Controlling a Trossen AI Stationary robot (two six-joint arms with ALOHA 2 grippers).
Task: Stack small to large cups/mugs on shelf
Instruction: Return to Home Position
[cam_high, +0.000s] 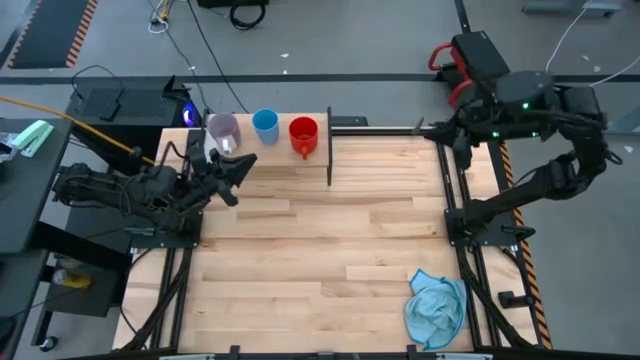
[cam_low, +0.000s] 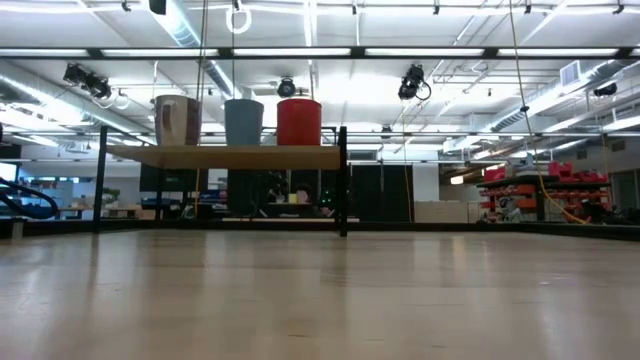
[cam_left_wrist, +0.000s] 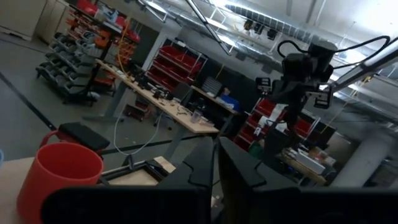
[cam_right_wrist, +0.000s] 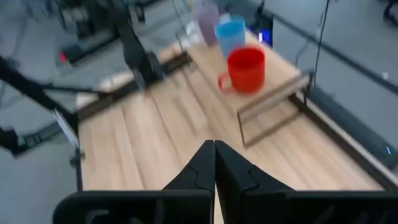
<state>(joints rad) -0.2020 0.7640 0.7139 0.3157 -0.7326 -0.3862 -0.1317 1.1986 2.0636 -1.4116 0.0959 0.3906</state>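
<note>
Three cups stand upright in a row on the shelf (cam_high: 290, 150) at the table's far left: the purple cup (cam_high: 222, 129), the light blue cup (cam_high: 265, 124) and the red cup (cam_high: 303, 133). The low view shows the same row, purple cup (cam_low: 176, 120), blue cup (cam_low: 243, 121), red cup (cam_low: 299, 121), on the shelf board (cam_low: 225, 157). My left gripper (cam_high: 243, 165) is shut, just near of the purple cup, touching nothing. My right gripper (cam_right_wrist: 215, 149) is shut, raised over the table's far right edge. The red cup (cam_left_wrist: 59, 180) shows in the left wrist view.
A crumpled light blue cloth (cam_high: 436, 308) lies at the table's near right corner. The shelf's black legs (cam_low: 342, 180) stand on the tabletop. The wide middle of the wooden tabletop (cam_high: 330, 240) lies between both arms.
</note>
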